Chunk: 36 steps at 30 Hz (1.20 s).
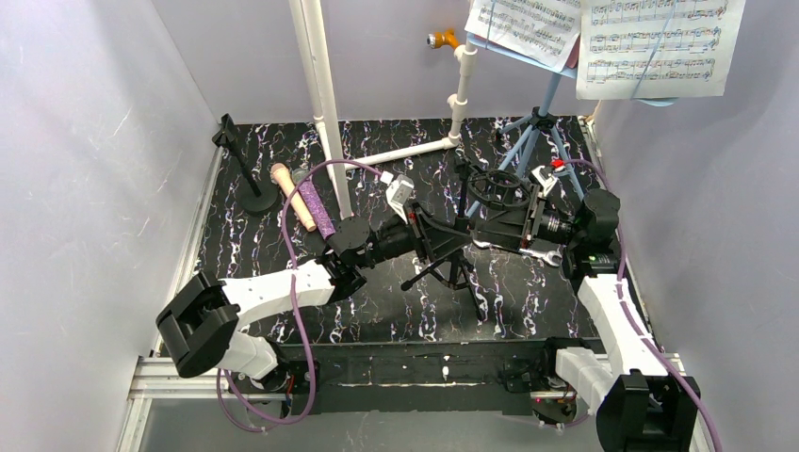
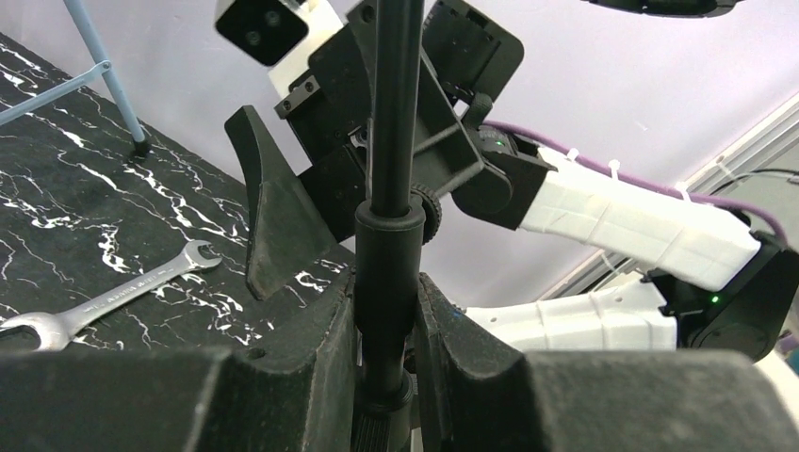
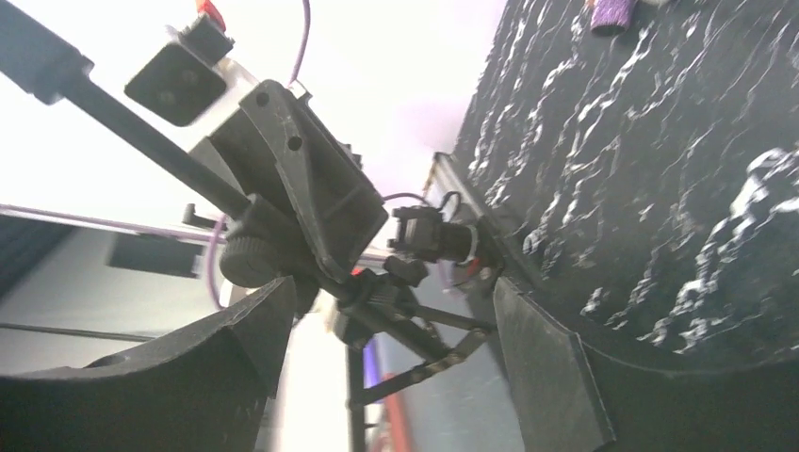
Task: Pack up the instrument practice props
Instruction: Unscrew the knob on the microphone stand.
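My left gripper (image 1: 421,233) is shut on the pole of the black mic tripod (image 1: 445,266), held tilted above the table; the left wrist view shows the pole (image 2: 386,235) clamped between my fingers (image 2: 311,348). My right gripper (image 1: 482,226) is open, facing the tripod's lower part; its fingers (image 3: 551,367) stand wide on either side of the tripod's hub (image 3: 377,301). The peach microphone (image 1: 290,196) and purple glitter microphone (image 1: 320,213) lie side by side at the left. The round-base holder (image 1: 251,193) stands beside them. The light-blue music rack (image 1: 533,132) carries sheet-music pages (image 1: 660,47) at the back right.
White plastic pipes (image 1: 320,94) rise at the back centre, with a lower branch (image 1: 415,151) on the table. A silver wrench (image 1: 544,254) lies under my right gripper and shows in the left wrist view (image 2: 104,301). Grey walls close in left, right and behind.
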{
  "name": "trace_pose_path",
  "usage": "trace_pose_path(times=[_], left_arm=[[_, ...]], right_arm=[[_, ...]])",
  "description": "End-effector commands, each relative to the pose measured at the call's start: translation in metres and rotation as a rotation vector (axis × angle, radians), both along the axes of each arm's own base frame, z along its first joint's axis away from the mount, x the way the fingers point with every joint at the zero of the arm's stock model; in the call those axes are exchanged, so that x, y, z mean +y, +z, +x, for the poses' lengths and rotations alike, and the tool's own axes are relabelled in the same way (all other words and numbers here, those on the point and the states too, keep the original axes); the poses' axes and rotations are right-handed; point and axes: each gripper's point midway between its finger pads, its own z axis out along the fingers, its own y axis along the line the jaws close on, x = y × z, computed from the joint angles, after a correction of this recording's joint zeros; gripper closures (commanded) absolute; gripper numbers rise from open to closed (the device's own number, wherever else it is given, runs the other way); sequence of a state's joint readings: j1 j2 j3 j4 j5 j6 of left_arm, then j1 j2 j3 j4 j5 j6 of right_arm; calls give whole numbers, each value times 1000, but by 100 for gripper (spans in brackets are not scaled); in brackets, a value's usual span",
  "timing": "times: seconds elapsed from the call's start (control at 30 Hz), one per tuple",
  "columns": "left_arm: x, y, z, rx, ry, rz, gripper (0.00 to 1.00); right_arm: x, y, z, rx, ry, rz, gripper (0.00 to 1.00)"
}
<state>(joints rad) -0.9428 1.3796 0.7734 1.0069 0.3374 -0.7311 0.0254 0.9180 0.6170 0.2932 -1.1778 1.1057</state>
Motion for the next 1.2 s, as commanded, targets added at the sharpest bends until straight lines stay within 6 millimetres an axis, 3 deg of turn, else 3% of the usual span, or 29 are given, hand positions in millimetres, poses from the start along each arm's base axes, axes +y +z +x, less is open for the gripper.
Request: trace_pose_path(times=[0.0, 0.33, 0.67, 0.9, 1.17], left_arm=[[0, 39, -4, -138, -14, -75, 100], [-14, 27, 0, -137, -30, -38, 100], [-21, 12, 3, -117, -37, -10, 100], [-20, 6, 5, -113, -22, 2, 100], [-26, 5, 6, -109, -37, 6, 100]], right_arm=[[0, 33, -4, 120, 28, 69, 16], [2, 40, -8, 158, 48, 80, 32], [2, 46, -8, 149, 50, 82, 34], [2, 46, -9, 142, 51, 82, 29], [3, 38, -8, 159, 43, 80, 42]])
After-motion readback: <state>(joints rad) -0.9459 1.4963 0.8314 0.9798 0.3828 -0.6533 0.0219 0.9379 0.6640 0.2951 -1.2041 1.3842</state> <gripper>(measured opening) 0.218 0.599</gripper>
